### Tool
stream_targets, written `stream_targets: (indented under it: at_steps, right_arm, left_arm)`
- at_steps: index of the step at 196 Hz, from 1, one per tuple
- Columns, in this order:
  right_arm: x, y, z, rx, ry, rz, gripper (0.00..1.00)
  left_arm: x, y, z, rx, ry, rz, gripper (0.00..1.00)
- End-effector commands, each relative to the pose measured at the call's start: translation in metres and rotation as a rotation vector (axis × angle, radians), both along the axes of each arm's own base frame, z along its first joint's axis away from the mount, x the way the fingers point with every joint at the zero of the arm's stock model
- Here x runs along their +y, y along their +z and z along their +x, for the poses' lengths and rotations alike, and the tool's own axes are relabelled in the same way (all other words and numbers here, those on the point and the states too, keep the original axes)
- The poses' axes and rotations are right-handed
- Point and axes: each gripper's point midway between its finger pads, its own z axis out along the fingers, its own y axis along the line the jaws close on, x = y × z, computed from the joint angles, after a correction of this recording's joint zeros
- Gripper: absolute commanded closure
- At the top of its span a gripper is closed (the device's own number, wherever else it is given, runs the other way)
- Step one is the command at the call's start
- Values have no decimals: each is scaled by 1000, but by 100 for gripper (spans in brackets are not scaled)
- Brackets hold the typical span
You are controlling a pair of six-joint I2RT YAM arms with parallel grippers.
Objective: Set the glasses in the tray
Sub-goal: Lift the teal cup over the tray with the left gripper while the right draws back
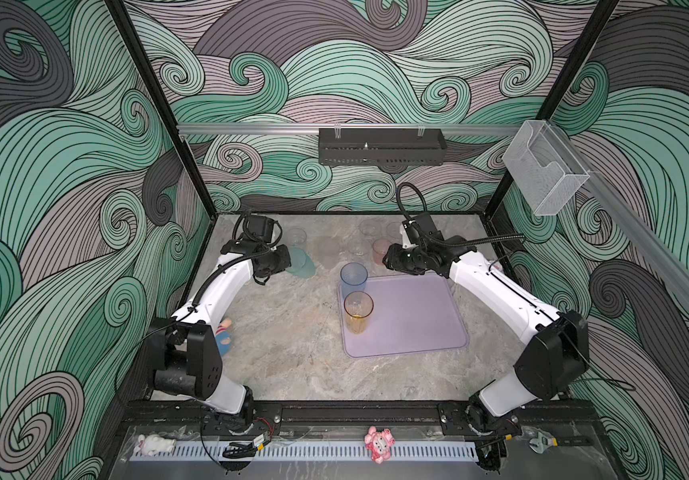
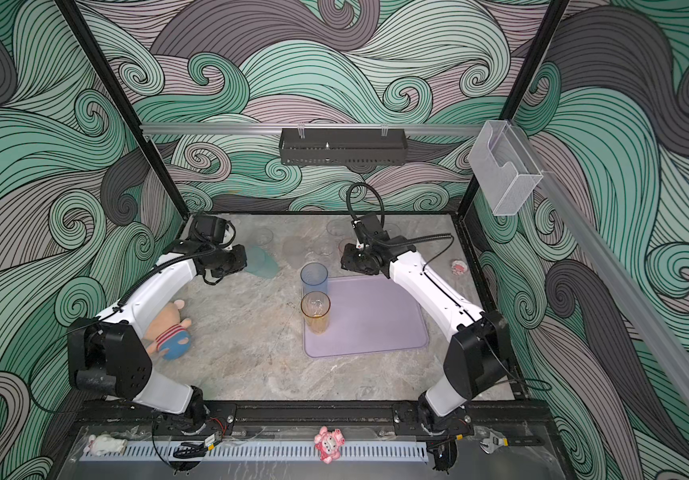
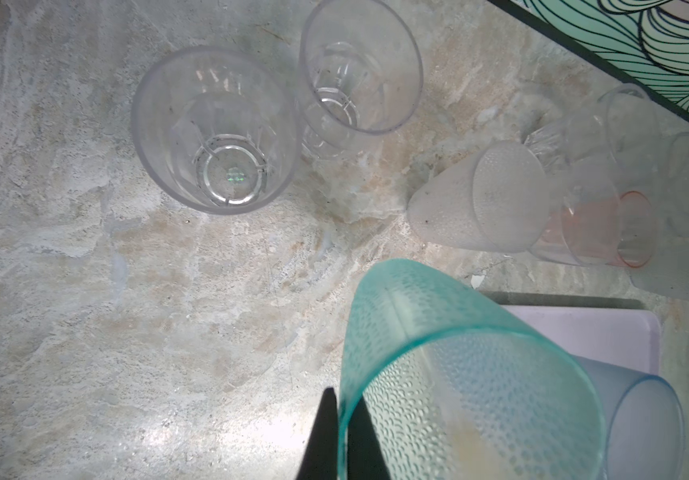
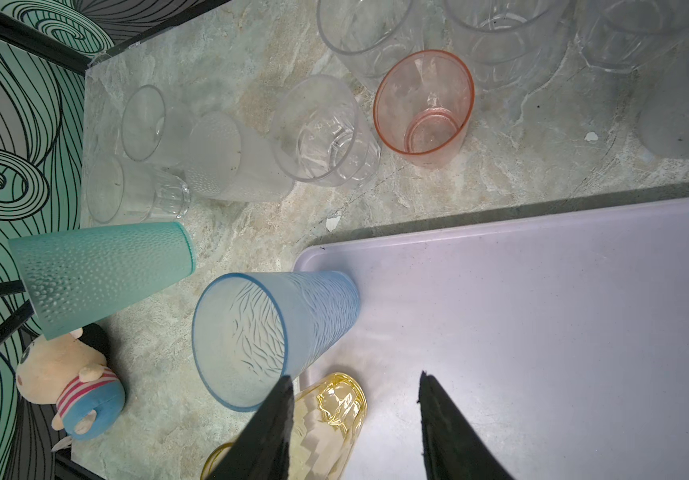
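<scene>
Swirling green and grey waves cover the walls around a marbled stone counter (image 1: 284, 345). Toward the counter's right edge lies the lilac tray (image 1: 417, 320). Two glasses stand upright along the tray's left edge: the blue tumbler (image 1: 354, 277) in its far left corner and the amber tumbler (image 1: 358, 313) just beside it, on the nearer side.

The teal tumbler (image 3: 459, 374) is off the tray, over bare stone near the tray's far left corner. It is tilted steeply, with its mouth toward the left gripper (image 3: 342, 440). That gripper's fingers (image 3: 324, 432) pinch the tumbler's wall right at the rim, one tip outside and one inside the mouth. The rest of the glass reaches away from the tips toward the tray. Whether its base touches the counter cannot be told.

The right gripper (image 4: 355, 399) hangs above the tray's far left part. Its fingers (image 4: 442, 424) are spread with nothing between them. In the right wrist view one tip overlaps the blue tumbler's rim and the amber tumbler, though contact cannot be judged.

The other glasses cluster near the counter's far edge, beyond the tray: a pink tumbler (image 4: 425, 104), a frosted tumbler (image 4: 234, 158) and several clear tumblers (image 3: 214, 129). A plush toy (image 2: 168, 332) lies near the counter's left edge, under the left arm.
</scene>
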Motion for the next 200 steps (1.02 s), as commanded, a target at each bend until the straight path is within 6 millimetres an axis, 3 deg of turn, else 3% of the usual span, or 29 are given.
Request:
stream_targets:
  at_steps: [1, 87, 94, 144, 200]
  right_arm:
    - [-6, 6, -10, -10, -8, -18, 50]
    - [-3, 15, -30, -28, -3, -43, 50]
    - [-2, 14, -31, -26, -1, -45, 50]
    - [-6, 18, -35, -39, 0, -60, 50]
    - [-14, 19, -46, -46, 19, -81, 50]
  left_arm:
    - [-9, 19, -2, -54, -7, -30, 100]
    - [-20, 15, -14, -52, -41, -30, 100]
    - [-20, 26, -16, -83, -41, -36, 100]
    - [-26, 29, -23, -83, -57, -35, 100]
    - [-42, 41, -45, -101, -111, -21, 100]
